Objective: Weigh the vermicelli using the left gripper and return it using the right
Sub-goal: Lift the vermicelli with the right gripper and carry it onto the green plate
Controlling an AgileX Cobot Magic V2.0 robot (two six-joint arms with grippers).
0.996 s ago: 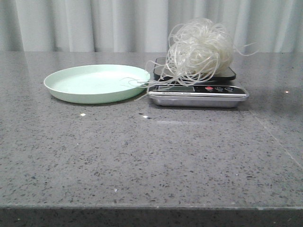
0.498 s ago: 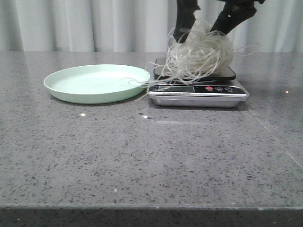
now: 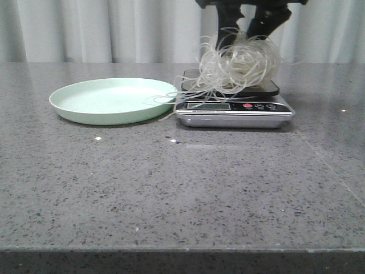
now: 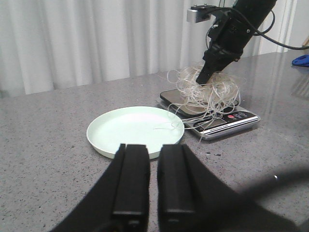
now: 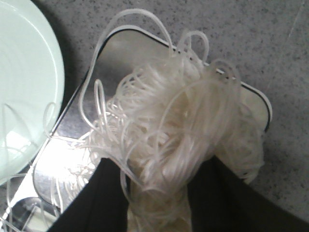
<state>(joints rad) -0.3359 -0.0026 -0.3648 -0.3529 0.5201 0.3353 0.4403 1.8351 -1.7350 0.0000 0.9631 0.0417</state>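
Observation:
The vermicelli (image 3: 239, 65) is a whitish tangle of glassy strands on the black platform of the scale (image 3: 234, 108). My right gripper (image 3: 246, 39) comes down from above, and its two black fingers are pressed into the top of the tangle. In the right wrist view the strands (image 5: 178, 125) are bunched and pinched between them (image 5: 157, 193). The bundle still rests on the scale's platform (image 5: 125, 48). My left gripper (image 4: 153, 147) hangs low over the table in front of the pale green plate (image 4: 135, 128), shut with nothing in it. It is out of the front view.
The empty green plate (image 3: 111, 100) sits just left of the scale, with a few stray strands reaching over its rim. A curtain hangs behind the table. A blue object (image 4: 301, 60) lies far off at the edge of the left wrist view.
My right gripper came down onto the vermicelli, then its fingers drew together and squeezed the tangle narrower. The scale and plate appear shifted slightly left.

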